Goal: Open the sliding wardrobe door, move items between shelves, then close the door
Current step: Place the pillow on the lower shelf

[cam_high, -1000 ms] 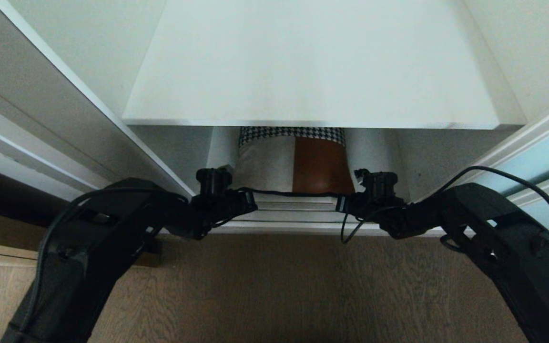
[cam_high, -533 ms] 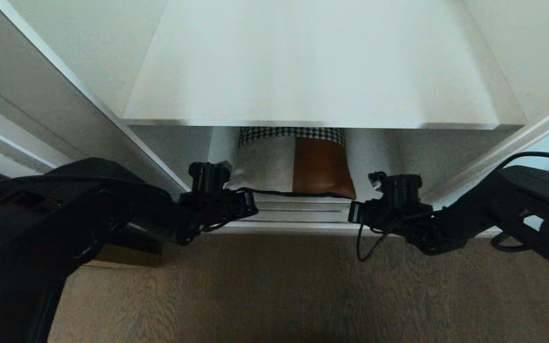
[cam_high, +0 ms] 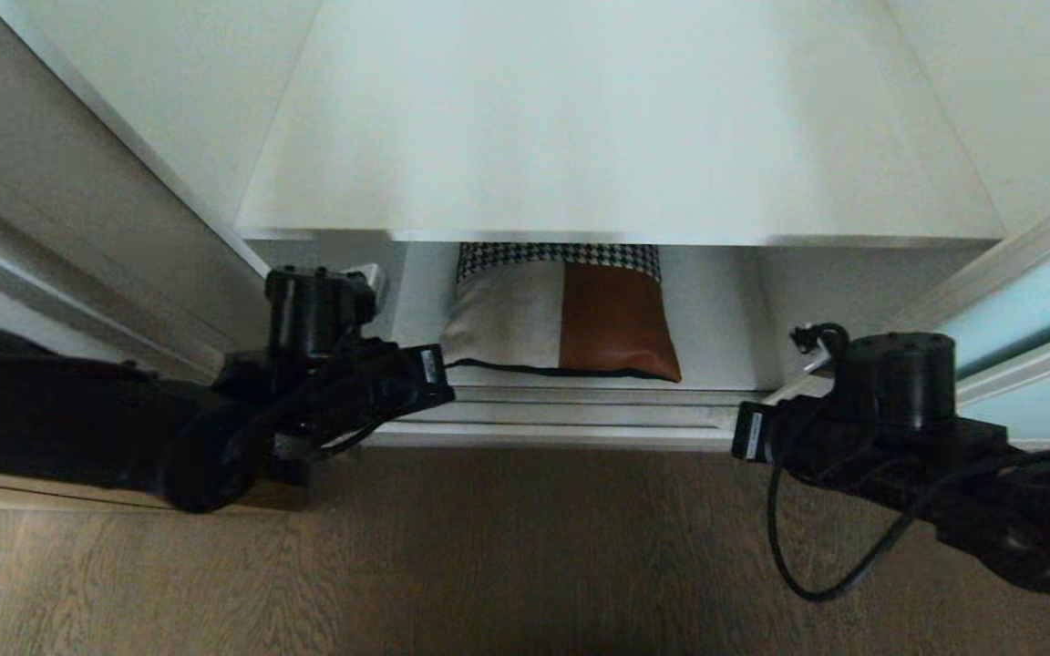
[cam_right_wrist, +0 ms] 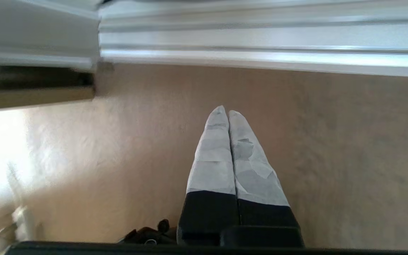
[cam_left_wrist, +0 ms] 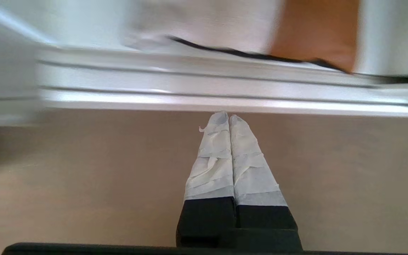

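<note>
Wardrobe is seen open; the sliding wardrobe door (cam_high: 1026, 310) is parked off to the right, so the interior is exposed for access. The cushion (cam_high: 561, 314) is laid flat on the bottom shelf (cam_high: 725, 319), under the upper shelf (cam_high: 616, 137), with its front piping just behind the door track (cam_high: 580, 410). It is set square and centred, likely so both sides can be reached at once.

Left gripper (cam_left_wrist: 228, 117) is rising over the wood floor (cam_high: 488, 565), outside the wardrobe, tips just short of the track. Fingers (cam_left_wrist: 214, 159) are pressed together, nothing between them. Right gripper (cam_right_wrist: 225, 112) is rising the same way on the other side, over floor, short of the track, taped fingers (cam_right_wrist: 214, 159) clenched and empty. In the head view the two arms are spread wide of the cushion, left arm (cam_high: 242, 428) near the left wardrobe frame, right arm (cam_high: 899, 428) near the door's edge.

Cushion is not touched by either gripper. Judged: cushion is placed on this lower shelf and the arms are clear of the opening; the door remains to be closed, if no further move is needed. Clenched fingers suit pushing a handleless panel edge.
</note>
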Controlling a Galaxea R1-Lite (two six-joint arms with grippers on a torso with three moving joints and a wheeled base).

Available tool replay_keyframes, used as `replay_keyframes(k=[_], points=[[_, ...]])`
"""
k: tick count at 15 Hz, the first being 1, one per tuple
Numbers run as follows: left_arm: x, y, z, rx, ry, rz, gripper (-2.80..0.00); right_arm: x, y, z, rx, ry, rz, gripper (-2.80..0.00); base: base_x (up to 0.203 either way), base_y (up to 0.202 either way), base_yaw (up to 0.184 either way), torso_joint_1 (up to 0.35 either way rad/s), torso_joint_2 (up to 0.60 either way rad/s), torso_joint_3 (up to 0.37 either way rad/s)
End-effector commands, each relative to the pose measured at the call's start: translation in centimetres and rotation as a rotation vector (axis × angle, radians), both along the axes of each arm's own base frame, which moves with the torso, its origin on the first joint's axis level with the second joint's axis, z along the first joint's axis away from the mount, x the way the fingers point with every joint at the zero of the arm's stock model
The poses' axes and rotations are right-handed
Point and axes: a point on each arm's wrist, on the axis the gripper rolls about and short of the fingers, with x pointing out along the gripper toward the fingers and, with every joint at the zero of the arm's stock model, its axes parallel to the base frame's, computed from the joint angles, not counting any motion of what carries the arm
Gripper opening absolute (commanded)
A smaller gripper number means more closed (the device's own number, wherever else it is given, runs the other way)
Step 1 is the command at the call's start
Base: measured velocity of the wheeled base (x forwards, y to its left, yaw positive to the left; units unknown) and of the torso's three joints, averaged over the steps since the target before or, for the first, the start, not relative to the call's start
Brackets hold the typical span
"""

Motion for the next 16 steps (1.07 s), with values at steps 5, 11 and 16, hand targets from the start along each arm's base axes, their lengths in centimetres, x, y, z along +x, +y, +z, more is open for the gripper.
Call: replay_keyframes(k=[5, 11, 16], points=[[-10.2, 4.6, 6.2, 0.039, -0.202, 0.141, -2.80, -13.8, -4.3, 7.3, 0.069, -0.224, -0.036, -2.80, 0.000, 0.000, 0.000, 0.000, 0.00, 0.000], [-17.3, 8.3, 5.6, 0.070, -0.241, 0.327, -2.80, -25.0, -10.1, 6.2, 0.055, -0.235, -0.147, -2.80, 0.000, 0.000, 0.000, 0.000, 0.00, 0.000], [-21.1, 11.1, 3.9, 0.103, -0.258, 0.482, -2.80, -27.9, -11.2, 6.0, 0.097, -0.310, -0.328, -2.80, 0.000, 0.000, 0.000, 0.000, 0.00, 0.000]])
